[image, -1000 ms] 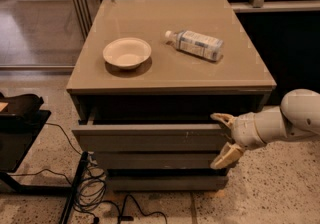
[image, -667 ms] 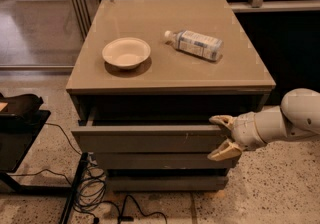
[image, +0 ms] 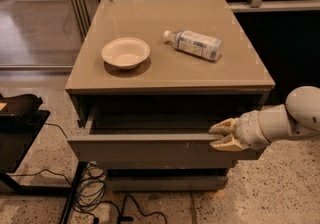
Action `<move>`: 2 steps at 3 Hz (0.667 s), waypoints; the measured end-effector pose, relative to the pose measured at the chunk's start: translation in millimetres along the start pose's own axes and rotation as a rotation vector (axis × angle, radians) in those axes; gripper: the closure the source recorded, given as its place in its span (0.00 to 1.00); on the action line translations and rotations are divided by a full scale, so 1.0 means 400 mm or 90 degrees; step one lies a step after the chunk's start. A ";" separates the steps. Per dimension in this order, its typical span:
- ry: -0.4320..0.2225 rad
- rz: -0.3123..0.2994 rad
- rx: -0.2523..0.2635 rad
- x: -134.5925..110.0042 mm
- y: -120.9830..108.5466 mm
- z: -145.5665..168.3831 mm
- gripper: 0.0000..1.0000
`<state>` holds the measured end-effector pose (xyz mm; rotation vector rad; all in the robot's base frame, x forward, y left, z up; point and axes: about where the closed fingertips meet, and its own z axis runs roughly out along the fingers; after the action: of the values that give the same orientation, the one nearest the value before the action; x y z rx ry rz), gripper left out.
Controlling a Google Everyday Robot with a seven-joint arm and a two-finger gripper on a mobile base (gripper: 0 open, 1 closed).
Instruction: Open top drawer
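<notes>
The top drawer (image: 150, 150) sits in the lower middle of the frame, pulled partly out of the bench (image: 165, 75), with a dark gap above its grey inside and its flat front well forward of the bench's edge. The end effector (image: 216, 136) comes in from the right edge of the frame and grips the upper lip of the drawer front near its right end, one finger above the lip and one in front of the panel.

The main risk comes from that off-centre hold. Pulling a wide, shallow drawer from one end can skew it on its runners, so it may bind or jam before it is fully open. The lip is thin and the front has no handle, so the grip may slide off if the pull angles upward or sideways. Pulling too far could bring the drawer right out of its runners.

On the bench top, the bowl (image: 125, 52) sits at centre left and the bottle (image: 193, 44) lies on its side to its right, apart from it. A jerk from a sticking drawer could set the bottle rolling toward an edge.

Cables (image: 100, 193) trail on the floor at lower left, clear of the drawer's path.
</notes>
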<state>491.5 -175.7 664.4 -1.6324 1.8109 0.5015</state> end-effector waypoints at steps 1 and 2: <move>0.000 0.000 0.000 -0.010 -0.002 -0.011 1.00; 0.000 0.000 0.000 -0.010 -0.002 -0.011 1.00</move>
<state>491.5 -175.7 670.4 -1.6325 1.8108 0.5016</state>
